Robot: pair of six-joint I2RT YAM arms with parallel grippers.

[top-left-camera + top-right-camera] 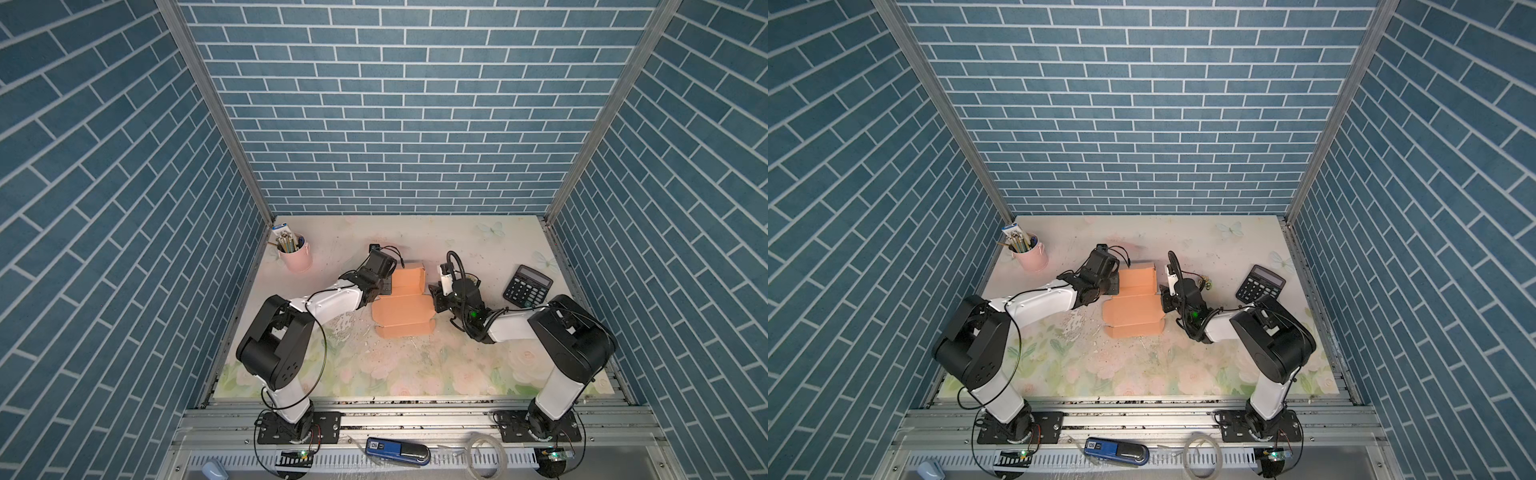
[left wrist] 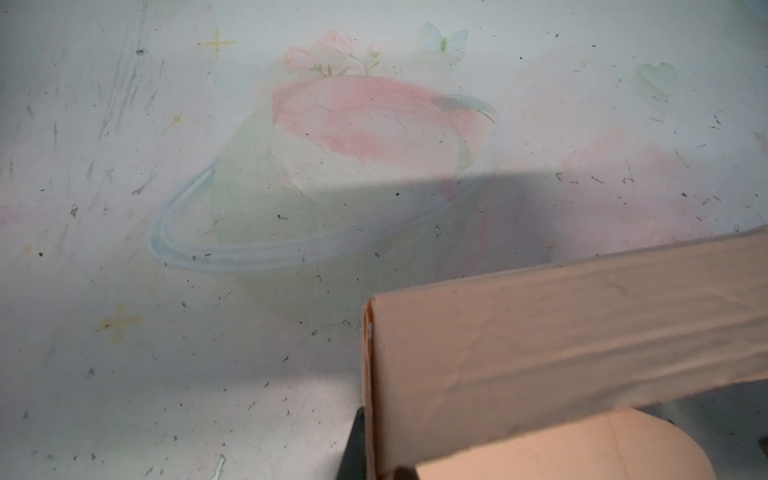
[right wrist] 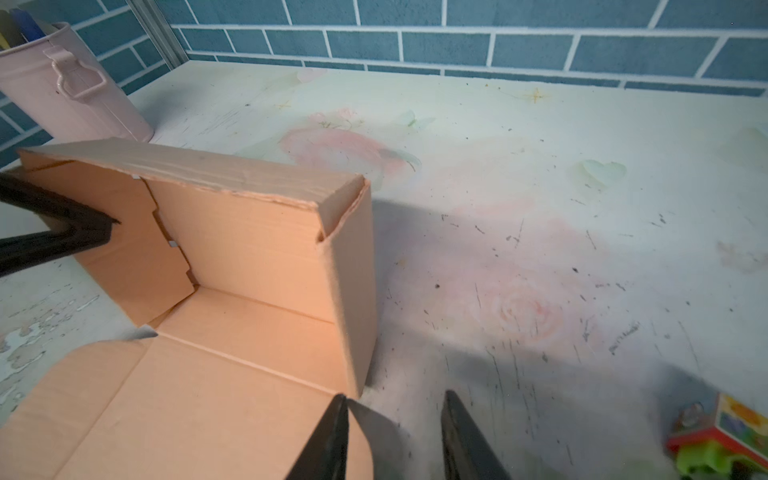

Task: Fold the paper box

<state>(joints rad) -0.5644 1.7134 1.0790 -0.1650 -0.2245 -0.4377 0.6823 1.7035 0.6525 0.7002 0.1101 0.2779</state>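
Paper box (image 1: 405,309): on the table (image 1: 415,365) between the grippers, partly folded, with walls raised.
Left gripper (image 1: 387,287): jaws clamped on the box's left wall.
Right gripper (image 3: 399,440): jaws apart, at the box's right edge.
Pink bucket (image 1: 296,255): far left of the box, holds pens (image 1: 286,243).

The bench (image 1: 415,365), with its scuffed, peeling floral print, is carrying four things. The paper box (image 1: 401,316) is sitting near the middle, partly folded, with several walls standing upright. A pink bucket (image 1: 296,253) of pens is standing far left, a black calculator (image 1: 528,286) is lying right, and a small colourful object (image 3: 723,440) is lying between box and calculator.
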